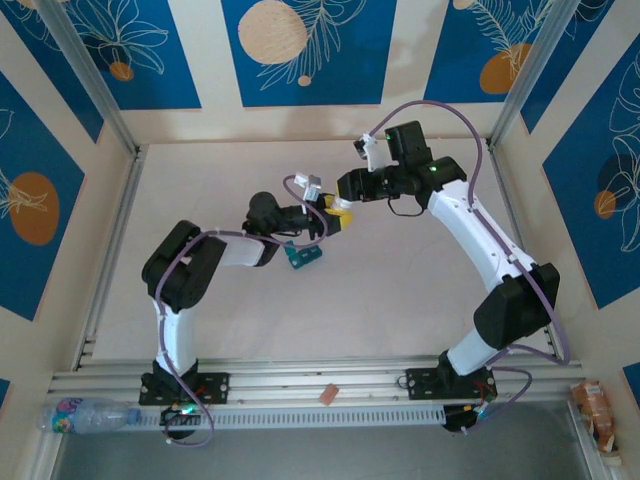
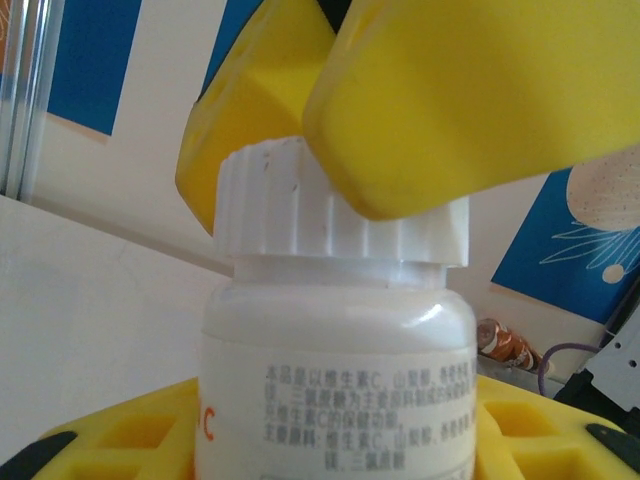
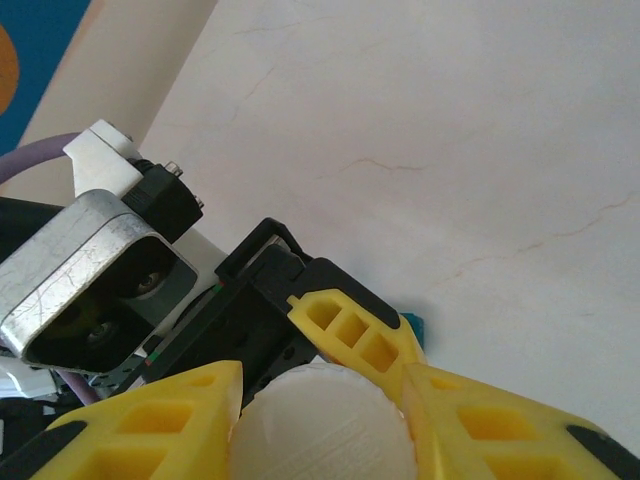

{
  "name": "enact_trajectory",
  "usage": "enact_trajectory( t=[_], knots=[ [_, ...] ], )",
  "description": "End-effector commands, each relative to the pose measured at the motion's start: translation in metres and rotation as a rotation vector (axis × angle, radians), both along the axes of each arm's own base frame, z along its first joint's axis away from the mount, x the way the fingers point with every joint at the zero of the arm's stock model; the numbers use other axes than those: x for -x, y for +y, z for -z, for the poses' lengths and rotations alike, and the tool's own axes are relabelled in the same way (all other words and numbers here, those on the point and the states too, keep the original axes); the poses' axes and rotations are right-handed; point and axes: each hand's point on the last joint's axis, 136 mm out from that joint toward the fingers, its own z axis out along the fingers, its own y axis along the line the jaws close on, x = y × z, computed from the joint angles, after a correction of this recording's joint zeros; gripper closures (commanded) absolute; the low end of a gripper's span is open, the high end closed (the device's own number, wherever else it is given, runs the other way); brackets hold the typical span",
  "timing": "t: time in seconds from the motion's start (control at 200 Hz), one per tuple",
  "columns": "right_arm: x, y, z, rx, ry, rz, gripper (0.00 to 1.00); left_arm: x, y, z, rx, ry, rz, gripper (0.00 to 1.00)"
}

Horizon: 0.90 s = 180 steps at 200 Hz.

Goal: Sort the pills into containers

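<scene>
My left gripper [image 2: 335, 445] is shut on a small white bottle [image 2: 335, 385] with grey print and an orange mark, held upright above the table. Its ribbed white cap [image 2: 330, 225] sits between the yellow fingers [image 2: 450, 100] of my right gripper [image 3: 325, 420], which is shut on the cap [image 3: 325, 430] from above. In the top view the two grippers [image 1: 335, 213] meet at mid-table. The teal-green containers strip [image 1: 303, 257] lies on the table just below them, and one corner [image 3: 415, 328] peeks past the fingers. The pills are out of view.
A plastic water bottle [image 1: 85, 412] lies by the left arm's base, and a snack packet [image 1: 595, 410] lies at the near right. A small brown scrap [image 1: 327, 393] rests on the front rail. Metal frame posts [image 1: 100, 90] flank the pale table [image 1: 400, 290].
</scene>
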Motion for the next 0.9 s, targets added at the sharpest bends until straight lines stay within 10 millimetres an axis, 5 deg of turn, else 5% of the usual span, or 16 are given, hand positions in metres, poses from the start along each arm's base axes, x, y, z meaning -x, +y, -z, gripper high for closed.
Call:
enact_trajectory(
  t=[0.0,0.5,0.69,0.895],
  knots=[
    [0.016,0.01,0.028,0.105,0.052,-0.033,0.59,0.001,0.001,-0.037,0.078,-0.118,0.009,1.0],
    [0.02,0.017,0.073,0.147,0.23,0.268,0.59,-0.006,0.002,-0.032,0.076,-0.13,-0.025,1.0],
    [0.022,0.029,0.057,0.147,0.182,0.32,0.57,-0.01,0.002,-0.024,0.066,-0.126,-0.038,1.0],
    [0.013,0.025,0.031,0.142,0.147,0.328,0.45,-0.014,0.006,-0.012,0.05,-0.111,-0.052,1.0]
  ],
)
